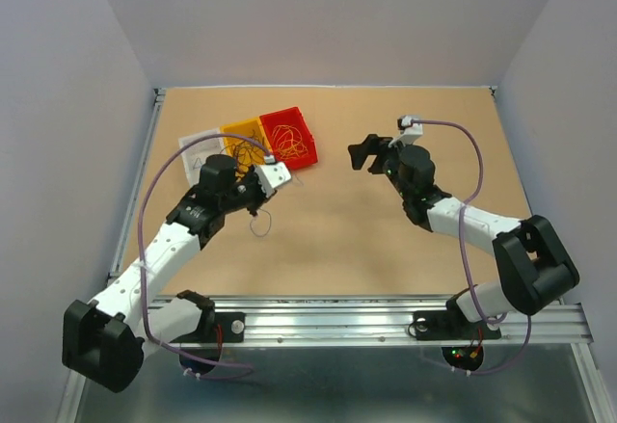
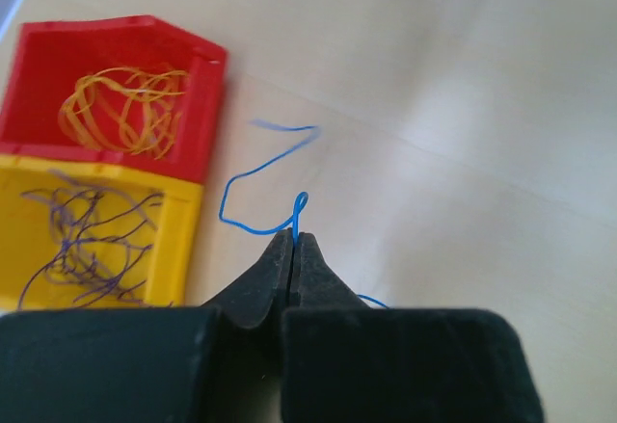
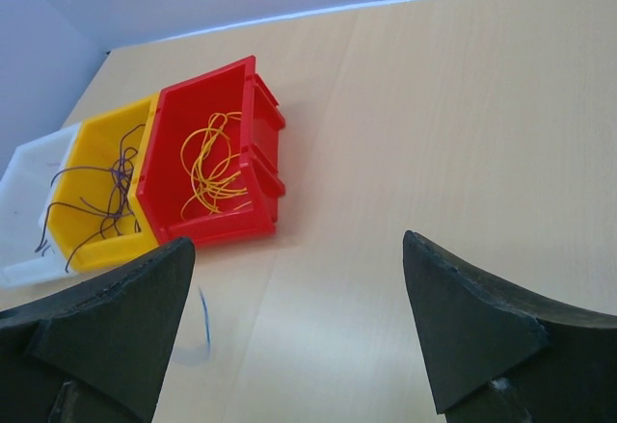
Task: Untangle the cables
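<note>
the left tool (image 2: 294,240) is pinched shut on a blue cable (image 2: 272,160), whose free length runs away from its tips, bending toward the red bin (image 2: 207,105) near it on the desk (image 2: 463,105). the right tool (image 3: 297,245) gapes wide, empty, well apart to its right.

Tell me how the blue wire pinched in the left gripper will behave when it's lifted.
Probably floppy: the blue wire bends in loose curls, so its free length should dangle. Likely very light, since it is far thinner than the fingers of the left gripper shut on it. It might slip, as the tips pinch it at just one small loop.
</note>
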You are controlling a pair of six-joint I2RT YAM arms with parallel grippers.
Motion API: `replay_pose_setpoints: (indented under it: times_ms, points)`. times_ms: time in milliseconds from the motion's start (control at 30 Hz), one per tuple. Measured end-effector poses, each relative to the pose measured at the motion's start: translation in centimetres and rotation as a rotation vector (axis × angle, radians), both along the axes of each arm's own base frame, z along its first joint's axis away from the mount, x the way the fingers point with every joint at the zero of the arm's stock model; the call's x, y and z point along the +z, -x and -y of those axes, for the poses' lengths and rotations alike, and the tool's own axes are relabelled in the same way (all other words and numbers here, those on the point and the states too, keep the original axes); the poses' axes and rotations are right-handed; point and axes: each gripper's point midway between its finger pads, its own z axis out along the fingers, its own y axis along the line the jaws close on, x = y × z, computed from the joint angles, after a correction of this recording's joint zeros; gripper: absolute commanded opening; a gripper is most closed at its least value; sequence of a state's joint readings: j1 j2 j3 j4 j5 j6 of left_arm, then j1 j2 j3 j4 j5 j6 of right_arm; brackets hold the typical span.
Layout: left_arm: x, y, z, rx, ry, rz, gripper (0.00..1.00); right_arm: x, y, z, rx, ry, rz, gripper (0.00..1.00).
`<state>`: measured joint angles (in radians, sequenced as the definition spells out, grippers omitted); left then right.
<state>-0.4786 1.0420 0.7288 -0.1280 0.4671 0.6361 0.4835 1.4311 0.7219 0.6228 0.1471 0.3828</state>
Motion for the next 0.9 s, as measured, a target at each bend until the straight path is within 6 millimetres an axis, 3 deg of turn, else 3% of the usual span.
replay_pose_setpoints:
  times_ms: [133, 300, 467, 567, 733, 900]
  points:
    - [3.4, -3.1, -3.9, 0.224, 0.083, 0.04, 0.0, -0.7, 0.0, -0.4, 0.018, 0.004, -0.017, 0.93]
    - [5.8, -6.5, -11.6, 0.544, 0.175, 0.086, 0.0, -1.8, 0.0, -0.9, 0.044, 0.007, -0.042, 0.93]
    - [8.7, -7.4, -15.5, 0.67, 0.257, 0.152, 0.0, -2.9, 0.0, -2.9, 0.141, 0.011, -0.068, 0.83]
    - [11.6, -7.9, -17.4, 0.719, 0.307, 0.202, 0.0, -2.9, -0.7, -6.5, 0.312, -0.003, -0.069, 0.77]
    - [16.1, -8.8, -19.4, 0.765, 0.368, 0.298, 0.0, -2.9, -1.8, -12.7, 0.532, -0.02, -0.053, 0.75]
    - [16.8, -9.8, -21.4, 0.827, 0.417, 0.305, 0.0, -2.8, -0.5, -20.5, 0.676, -0.057, -0.047, 0.69]
